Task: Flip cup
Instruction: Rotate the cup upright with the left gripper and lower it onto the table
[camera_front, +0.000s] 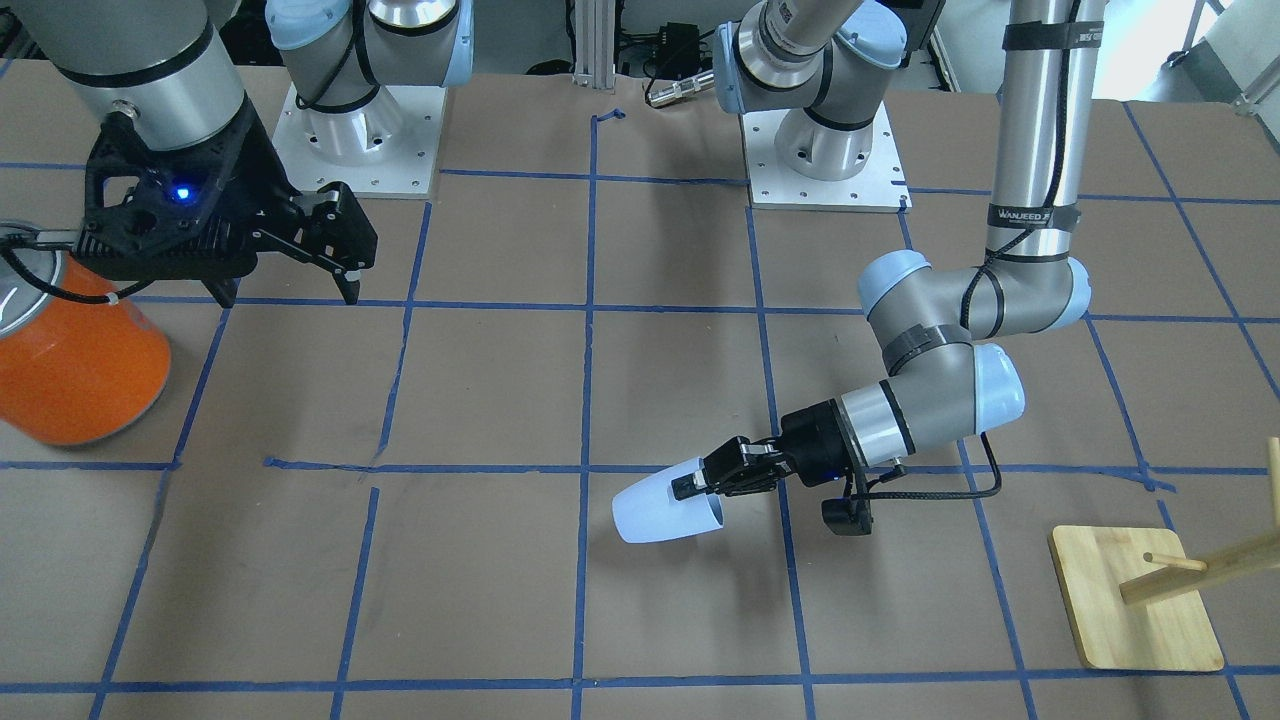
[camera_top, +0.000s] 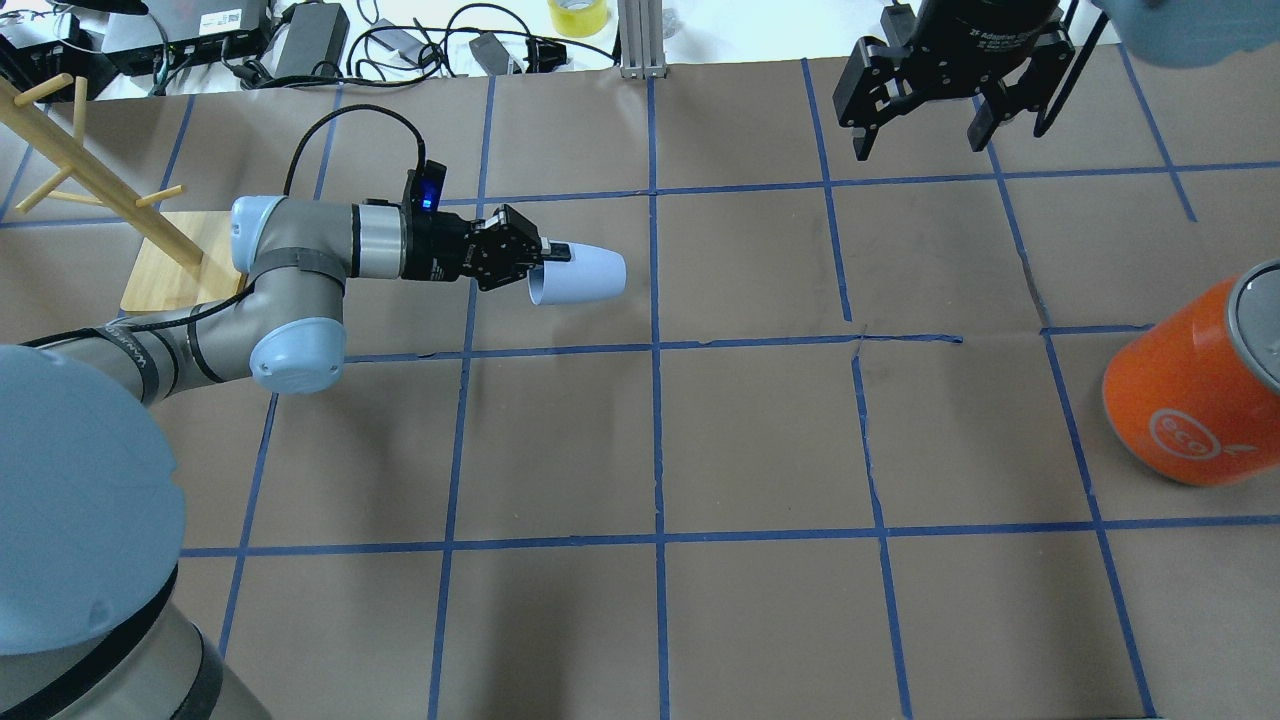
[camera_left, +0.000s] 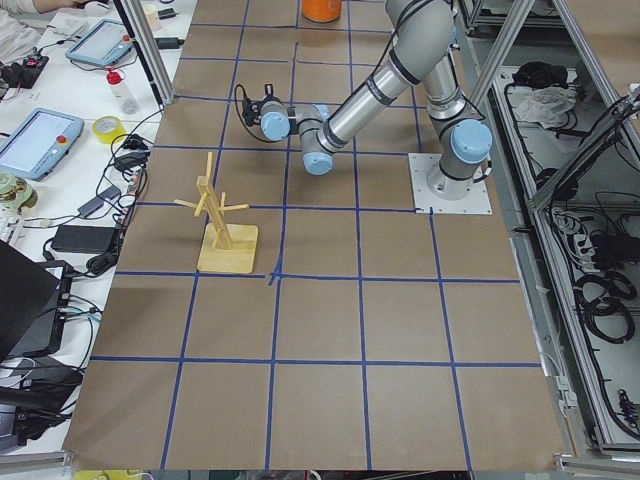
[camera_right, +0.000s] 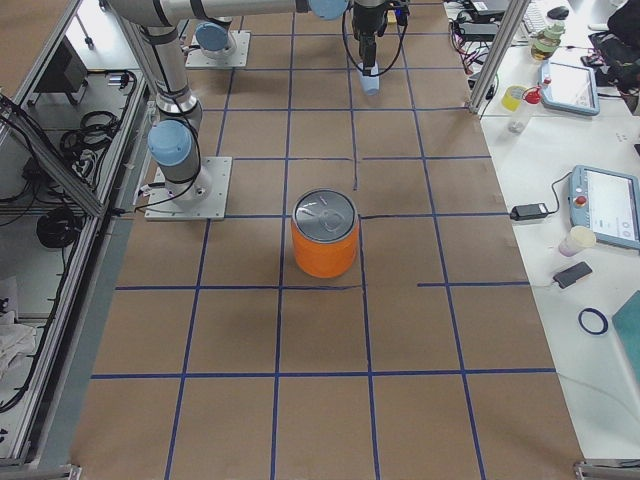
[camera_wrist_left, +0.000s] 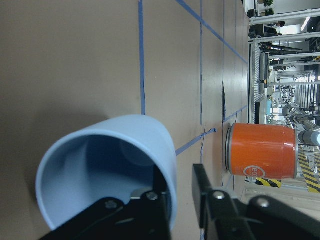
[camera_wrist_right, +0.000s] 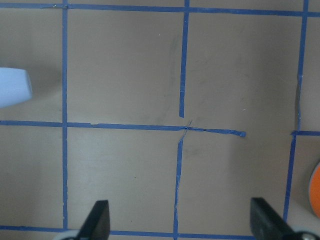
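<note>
The pale blue cup (camera_front: 660, 512) lies on its side, low over the table, with its mouth toward my left arm and its base pointing away from it. My left gripper (camera_front: 692, 487) is shut on the cup's rim, one finger inside the mouth and one outside. The overhead view shows the cup (camera_top: 588, 278) and the left gripper (camera_top: 552, 262) left of the table's middle. In the left wrist view the cup (camera_wrist_left: 110, 165) fills the lower left. It does not touch the table. My right gripper (camera_top: 920, 140) is open and empty, high at the far right.
A large orange can (camera_top: 1195, 400) with a silver top stands at the right, near my right gripper (camera_front: 288, 288). A wooden peg stand (camera_top: 170, 260) on a square base sits behind my left arm. Cables and gear lie beyond the table's far edge.
</note>
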